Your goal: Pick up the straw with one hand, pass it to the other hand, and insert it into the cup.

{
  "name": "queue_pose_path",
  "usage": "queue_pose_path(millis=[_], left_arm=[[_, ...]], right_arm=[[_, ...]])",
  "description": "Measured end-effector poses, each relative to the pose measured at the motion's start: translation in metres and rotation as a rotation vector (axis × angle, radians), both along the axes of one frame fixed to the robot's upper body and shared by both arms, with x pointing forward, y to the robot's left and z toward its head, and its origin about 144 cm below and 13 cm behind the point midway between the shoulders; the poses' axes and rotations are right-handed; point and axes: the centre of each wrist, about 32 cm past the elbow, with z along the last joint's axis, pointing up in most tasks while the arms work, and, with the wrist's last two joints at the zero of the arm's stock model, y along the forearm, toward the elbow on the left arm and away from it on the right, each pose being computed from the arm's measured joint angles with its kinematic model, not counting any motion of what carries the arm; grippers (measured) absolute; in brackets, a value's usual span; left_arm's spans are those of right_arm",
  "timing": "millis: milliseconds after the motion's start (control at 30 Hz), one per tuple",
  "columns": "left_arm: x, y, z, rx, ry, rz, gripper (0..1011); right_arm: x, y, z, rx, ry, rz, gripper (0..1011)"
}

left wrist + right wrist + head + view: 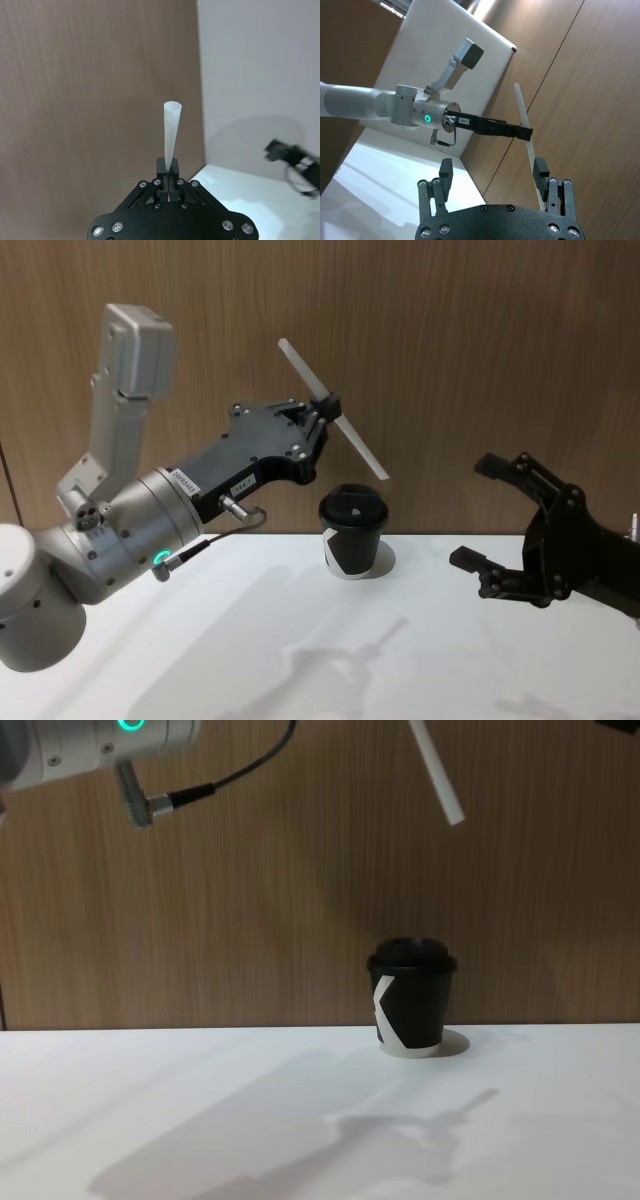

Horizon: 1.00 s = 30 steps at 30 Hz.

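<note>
A smooth, matte white table (300,640) lies nearest, marked with soft grey shadows. Over its left side reaches the left arm's thick silver-grey cylindrical wrist (130,530), ringed with a green glow. It narrows into the flat black left gripper (328,405). At the right edge, above the table, hangs the right gripper (480,512) — black and angular, its prongs spread wide with nothing between them.

Farther in, the left gripper's fingers are pressed together on the straw (360,445), a thin, straight white tube. They pinch it somewhat above its middle (the left wrist view looks along it to its open round end). The straw is tilted, its upper end toward the robot's left and its lower end slanting down to the right. It stays well apart from the right gripper in the head view.

Below that lower end stands the cup (352,530) — small, black paper, upright, with a domed black lid (352,508) and a white angular stripe on its side. In the chest view the straw (438,770) ends high above the cup (412,1000) and slightly to its right, well clear of the lid. The cup sits near the table's far edge, between the two grippers.

Behind everything rises a brown wall (450,340) of wood-grain panels with fine vertical streaks.
</note>
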Motion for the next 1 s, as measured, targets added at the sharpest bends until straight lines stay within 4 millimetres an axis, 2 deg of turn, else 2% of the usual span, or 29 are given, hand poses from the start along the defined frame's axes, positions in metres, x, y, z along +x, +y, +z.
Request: queue_pose_path(millis=[367, 600, 1000], left_arm=[[0.003, -0.010, -0.001, 0.119, -0.012, 0.171, 10], [0.013, -0.020, -0.008, 0.218, 0.007, 0.278, 10], [0.031, -0.031, -0.016, 0.304, 0.052, 0.328, 8]], right_arm=[[0.000, 0.000, 0.000, 0.000, 0.000, 0.000, 1001], [0.000, 0.000, 0.000, 0.000, 0.000, 0.000, 1001], [0.000, 0.000, 0.000, 0.000, 0.000, 0.000, 1001]])
